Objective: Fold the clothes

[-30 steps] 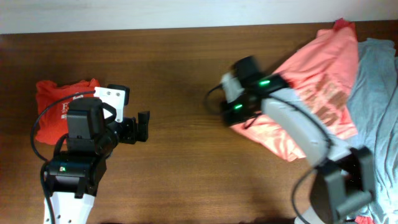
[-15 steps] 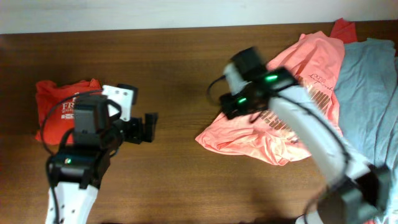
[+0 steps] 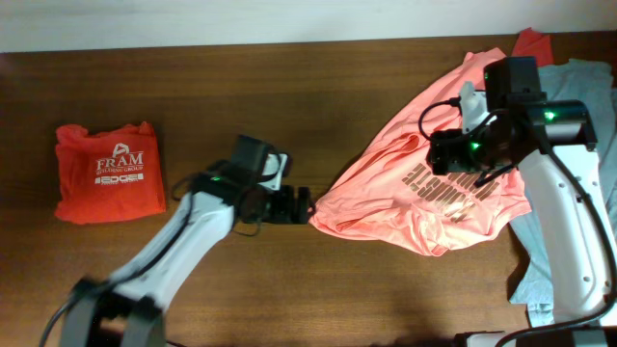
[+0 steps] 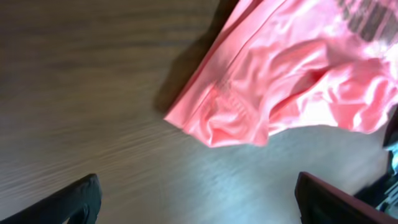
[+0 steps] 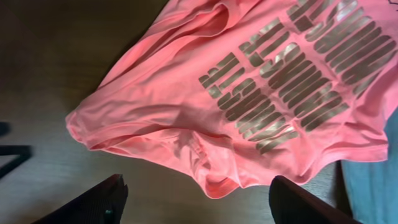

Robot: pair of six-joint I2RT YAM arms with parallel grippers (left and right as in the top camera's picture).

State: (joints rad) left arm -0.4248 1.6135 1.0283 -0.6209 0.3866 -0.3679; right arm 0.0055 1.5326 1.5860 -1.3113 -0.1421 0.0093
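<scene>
Dark brown wooden table (image 3: pixel 289 96). At the far left lies a red cotton T-shirt (image 3: pixel 104 172), folded into a rough square and lying flat. Its white print faces up and reads "FRAM", then a small line ending in "GROUP", then "EDGE".

The left gripper (image 3: pixel 301 204) is at mid-table, low, pointing right. Its black fingers (image 4: pixel 68 202) are spread wide with only bare wood between them, holding nothing. It sits just beside the left corner of the shirt to its right; I can't tell whether they touch.

Right of centre is a salmon-pink soft T-shirt (image 3: pixel 434 193), unfolded, rumpled and spread at a slant. Its near hem is bunched and its left corner comes to a point. The dark block lettering on the chest is upside down from overhead, and slanted and not readable in the right wrist view.

The right gripper (image 5: pixel 196 183) hovers over the pink shirt's chest print. Its fingers (image 5: pixel 93 202) are well apart, with nothing gripped.

At the far right edge is a grey-blue soft T-shirt (image 3: pixel 588 79), loose, partly under the right arm and touching the pink shirt's right side. A red bit of cloth (image 3: pixel 528 43) peeks out at the far edge behind the pink shirt.
</scene>
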